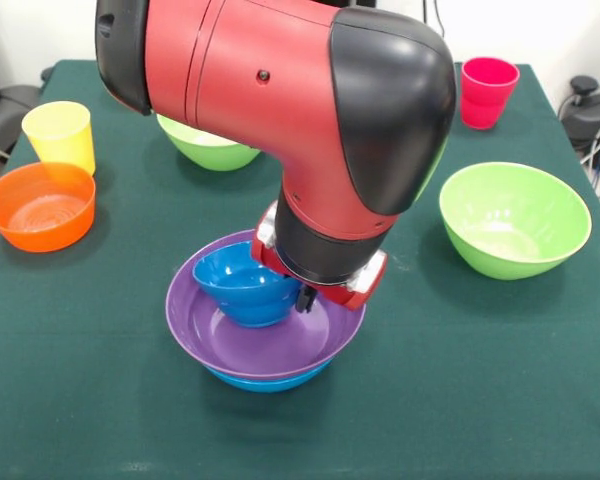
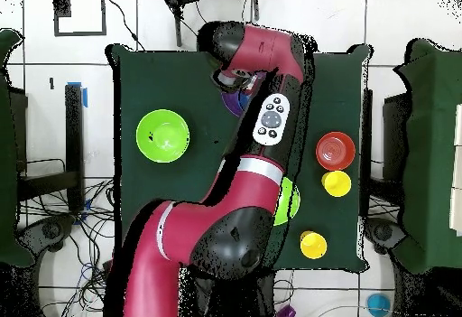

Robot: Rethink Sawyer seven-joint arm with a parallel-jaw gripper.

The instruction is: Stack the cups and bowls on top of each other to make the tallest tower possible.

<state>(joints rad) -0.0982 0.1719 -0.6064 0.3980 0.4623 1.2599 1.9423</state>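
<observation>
- the end effector (image 1: 305, 298) hangs under the red and black arm (image 1: 280, 90), right at the rim of the small blue bowl (image 1: 245, 285); only one dark tip shows, so whether it is apart, together or clamped cannot be told.
- the small blue bowl sits tilted inside the wide purple bowl (image 1: 270, 350), which nests in the large blue bowl (image 1: 265, 380) — these three make the tower, near the surface's front middle.
- open green surface (image 1: 480, 400) lies in front of the tower and to both sides of it; the front edge is well apart from it.
- one light green bowl (image 1: 515, 220) stands alone at the right; a second light green bowl (image 1: 212, 148) is half hidden behind the arm.
- the small orange bowl (image 1: 40, 205) sits near the left edge, with the yellow cup (image 1: 60, 135) just behind it.
- the red cup (image 1: 488, 92) stands near the far right corner.
- count in the front view — six bowls, two cups; the overhead view shows a further yellow cup (image 2: 313, 244) near an edge.
</observation>
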